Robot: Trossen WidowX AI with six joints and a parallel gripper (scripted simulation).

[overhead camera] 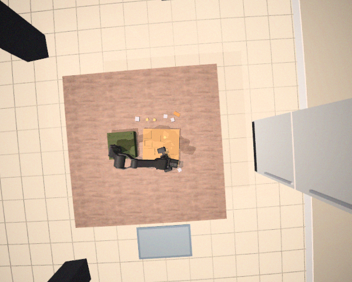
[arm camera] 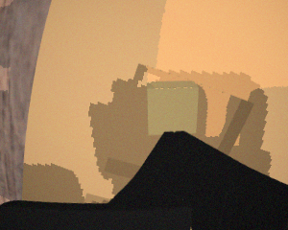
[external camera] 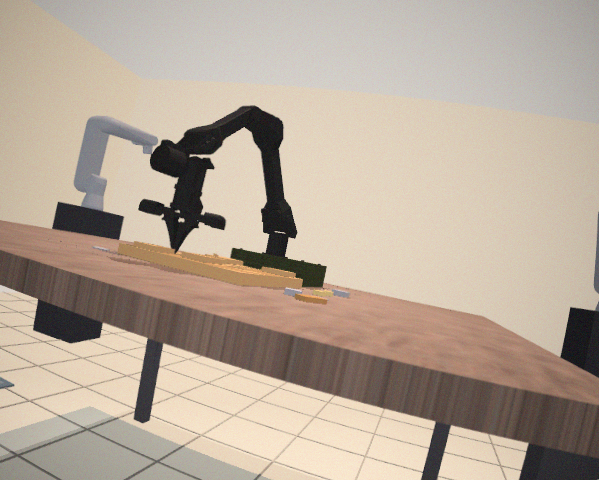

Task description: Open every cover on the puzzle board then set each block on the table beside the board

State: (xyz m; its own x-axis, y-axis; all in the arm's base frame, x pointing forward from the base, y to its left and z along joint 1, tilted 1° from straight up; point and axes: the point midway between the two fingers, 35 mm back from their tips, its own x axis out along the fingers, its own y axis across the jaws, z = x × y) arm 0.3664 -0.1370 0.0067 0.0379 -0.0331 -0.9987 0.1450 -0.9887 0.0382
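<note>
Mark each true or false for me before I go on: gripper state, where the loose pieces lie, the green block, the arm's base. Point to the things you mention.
1. The gripper (overhead camera: pixel 176 164) (external camera: pixel 175 251) is shut with nothing held. True.
2. All the small loose pieces lie on one side of the puzzle board (overhead camera: pixel 148 130) (external camera: pixel 211 268). False: a white piece (overhead camera: pixel 179 170) lies across from the others.
3. The fingertips are over the green box (overhead camera: pixel 121 135) (external camera: pixel 309 273). False: they are at the puzzle board.
4. An orange piece (overhead camera: pixel 177 113) (external camera: pixel 310 299) rests on the table (overhead camera: pixel 139 197) (external camera: pixel 392 341). True.
</note>
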